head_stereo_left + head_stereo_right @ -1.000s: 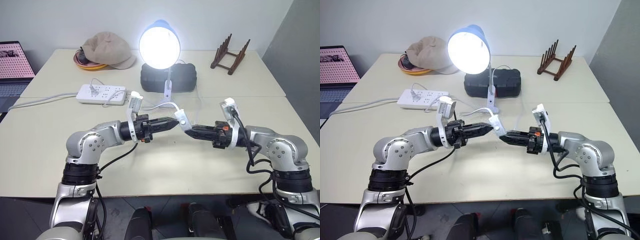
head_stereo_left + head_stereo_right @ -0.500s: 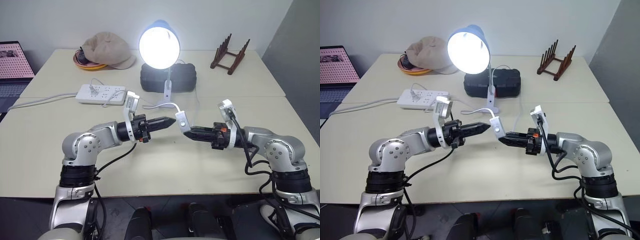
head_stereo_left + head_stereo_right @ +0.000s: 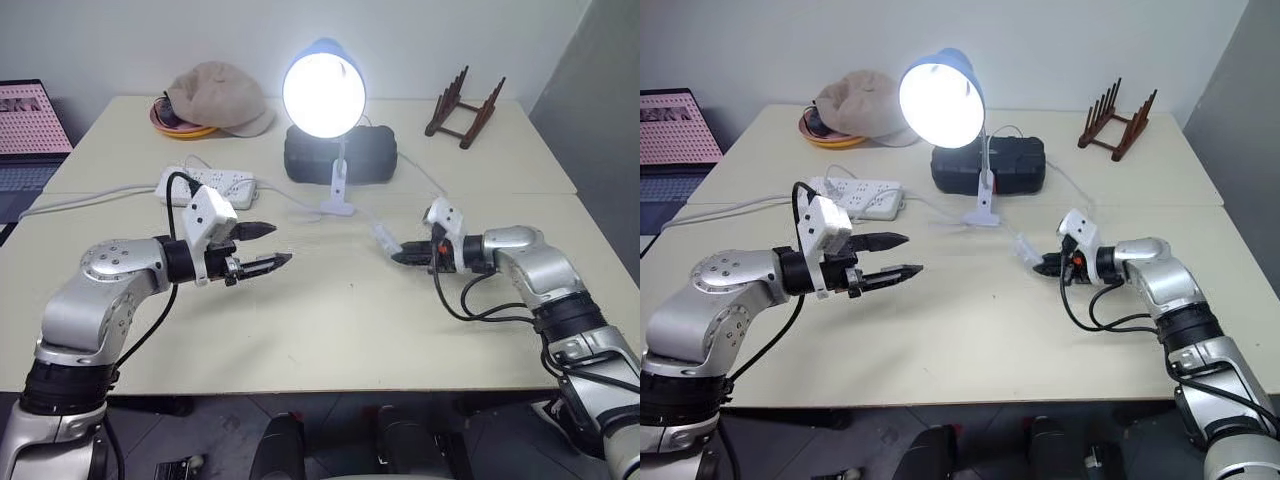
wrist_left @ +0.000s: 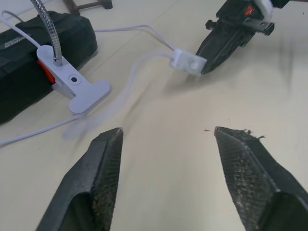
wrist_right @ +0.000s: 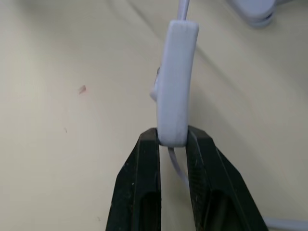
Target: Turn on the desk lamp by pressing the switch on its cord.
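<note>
I am pinching the switch (image 5: 176, 82) between my right gripper's (image 5: 172, 140) fingers near the lit desk lamp (image 3: 322, 90), my left gripper (image 3: 268, 246) spread apart.

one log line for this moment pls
desk lamp: lit | right gripper: shut on switch, low over table | left gripper: open, empty, apart from cord

No readable txt, labels, brands or nos. anywhere. Laptop screen (image 3: 33, 117) at table's left edge shows a pink patterned page, too small to read.
</note>
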